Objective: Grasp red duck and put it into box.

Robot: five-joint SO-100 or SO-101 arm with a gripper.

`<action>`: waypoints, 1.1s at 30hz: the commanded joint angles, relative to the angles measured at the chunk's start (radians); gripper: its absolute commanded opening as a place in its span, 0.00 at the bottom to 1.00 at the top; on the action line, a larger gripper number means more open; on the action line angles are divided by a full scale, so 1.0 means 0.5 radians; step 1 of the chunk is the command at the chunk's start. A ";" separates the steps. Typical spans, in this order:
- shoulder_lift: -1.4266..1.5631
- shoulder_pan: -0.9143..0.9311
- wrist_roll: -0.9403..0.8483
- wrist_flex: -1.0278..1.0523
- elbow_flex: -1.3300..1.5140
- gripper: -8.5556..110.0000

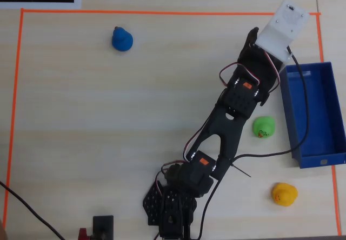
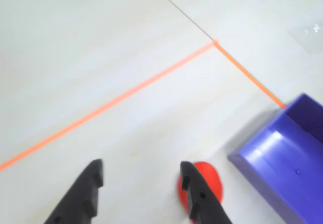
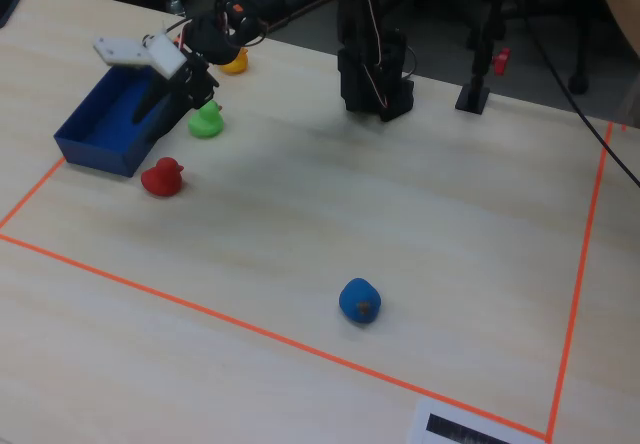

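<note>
Pale wood tabletop point(image 3: 420, 204): black two-finger gripper point(image 2: 141, 176) spread, empty, above glossy red toy duck point(image 2: 208, 182), which sits outside right finger. Blue open-top box point(image 2: 282, 168) just beside, so likely a short carry.

red duck point(image 3: 162, 177) | on table, just beside box point(image 3: 90, 147) (blue)

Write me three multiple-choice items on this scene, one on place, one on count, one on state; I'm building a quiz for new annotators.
1. In the fixed view, where is the red duck?
A. inside the box
B. on the table just outside the box's near corner
C. beside the blue duck

2. How many ducks are in the fixed view?
A. two
B. three
C. four

3. What is the end effector doing in the wrist view?
A. open, holding nothing
B. shut on the red duck
C. shut on the box wall

Key: 1 B, it sits on bare wood by the corner; 2 C, red, green, yellow, blue; 3 A, fingers apart, duck beside one finger.
</note>
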 commanded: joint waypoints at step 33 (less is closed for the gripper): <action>-0.261 0.209 -0.209 -0.227 0.383 0.30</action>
